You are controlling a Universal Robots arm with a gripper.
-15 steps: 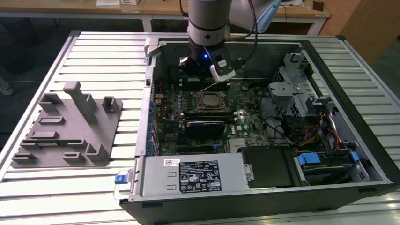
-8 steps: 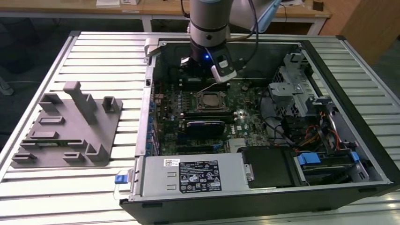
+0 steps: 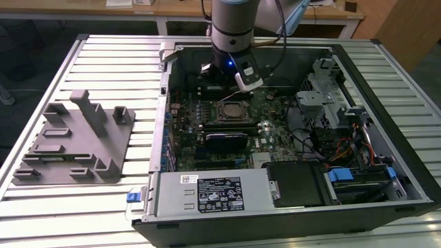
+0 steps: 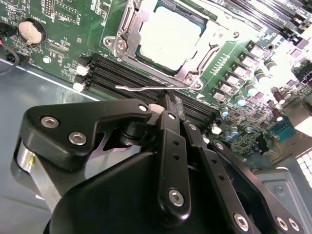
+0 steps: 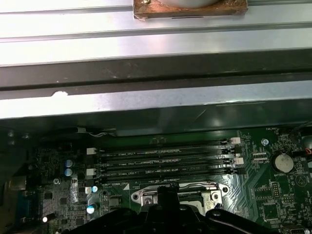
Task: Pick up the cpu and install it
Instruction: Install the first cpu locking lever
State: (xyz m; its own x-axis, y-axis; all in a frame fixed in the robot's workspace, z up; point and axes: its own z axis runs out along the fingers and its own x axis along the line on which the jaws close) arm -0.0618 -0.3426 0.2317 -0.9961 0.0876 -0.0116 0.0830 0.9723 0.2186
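Observation:
The cpu (image 4: 168, 36), a flat square chip with a silvery-white top, lies inside the motherboard socket (image 4: 127, 29), framed by the metal bracket. In the exterior view the cpu (image 3: 231, 111) sits mid-board in the open computer case (image 3: 386, 77). My gripper (image 4: 168, 100) hangs just past the socket's far side, over the memory slots (image 4: 122, 73). Its black fingers (image 4: 171, 141) are pressed together with nothing between them. Their tips are right by the socket's thin wire lever (image 4: 141, 88). From outside, the gripper (image 3: 220, 88) is low inside the case, beyond the socket.
A grey plastic fixture (image 3: 76, 139) rests on the slatted table at the exterior view's left. The power supply (image 3: 214, 194) fills the case's near side, and drive cages with cables (image 3: 331, 108) stand at the exterior view's right. The case wall (image 5: 156, 102) rises beside the memory slots (image 5: 165, 163).

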